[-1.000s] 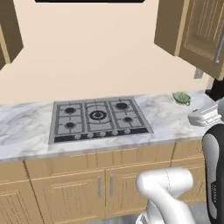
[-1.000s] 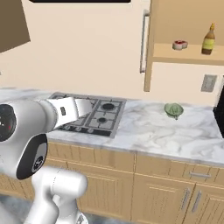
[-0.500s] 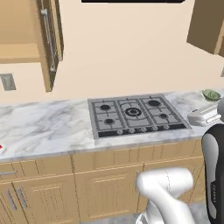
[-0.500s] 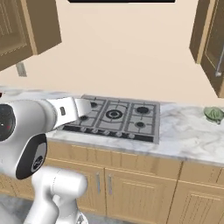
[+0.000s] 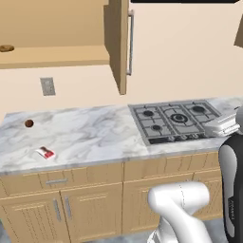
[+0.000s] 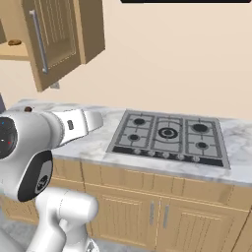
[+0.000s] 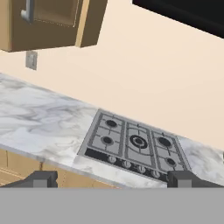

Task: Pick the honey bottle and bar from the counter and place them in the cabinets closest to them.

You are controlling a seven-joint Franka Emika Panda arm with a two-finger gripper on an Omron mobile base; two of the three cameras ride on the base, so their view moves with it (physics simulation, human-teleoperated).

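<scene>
Your gripper [image 7: 112, 177] has its fingertips spread wide with nothing between them, hanging over the counter [image 7: 39, 127] toward the hob [image 7: 135, 144]. In the left base view the bar [image 5: 45, 153] lies flat near the counter's front edge, well left of the hob; its print is too small to read. The right base view shows a cabinet [image 6: 59, 42] door swung open.

Counts of what is seen on and above the counter [image 5: 95, 137].
One bar [image 5: 46, 153] at 9 o'clock, one brown lump [image 5: 29, 123], one hob [image 5: 176, 120] with five burners, one open cabinet door [image 5: 121, 42], one wall socket [image 5: 47, 86].
</scene>
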